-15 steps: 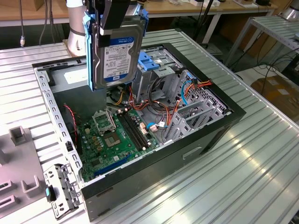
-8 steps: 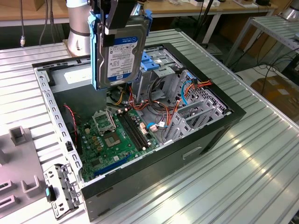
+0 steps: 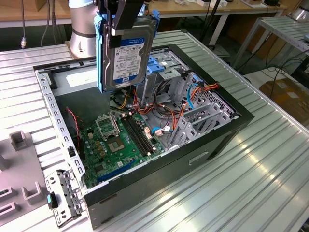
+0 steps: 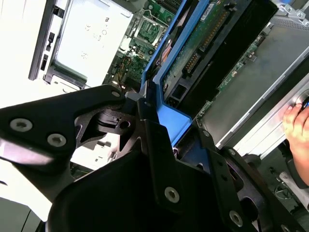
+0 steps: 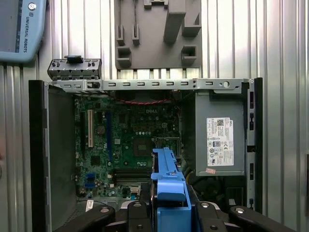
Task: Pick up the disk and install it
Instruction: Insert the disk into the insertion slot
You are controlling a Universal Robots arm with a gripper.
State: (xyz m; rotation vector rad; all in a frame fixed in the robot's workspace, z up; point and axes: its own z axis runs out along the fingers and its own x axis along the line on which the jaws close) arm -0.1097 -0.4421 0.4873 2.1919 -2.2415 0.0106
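Ribbed aluminium decking forms the table [image 3: 270, 159], and an open computer case [image 3: 212, 140] lies on it with its inside facing up. From a silver-grey arm [image 3: 82, 29] rising behind the case, the wrist points straight down, so the gripper [image 3: 121, 21] hangs over the open case. Its black fingers are closed narrowly on the upper end of the disk [image 3: 128, 53], which hangs on edge below them with its white label facing the exterior view and a blue rail down each side.

In the first wrist view the disk [image 5: 168, 188] shows edge-on, blue rail foremost, directly under the gripper and above the green motherboard [image 5: 125, 140]. In the second wrist view its circuit-board face [image 4: 203, 38] runs away from the fingers [image 4: 159, 145].

Below the gripper and off to one side, the grey power-supply box [image 5: 219, 140] fills a corner of the case. On the other side, lower than the disk, stands the drive cage [image 3: 169, 72], with orange and blue cables [image 3: 195, 92] past it. Beside the case lies a grey fixture plate [image 5: 154, 34]. A person's hand [image 4: 297, 128] rests beside the case in the second wrist view.
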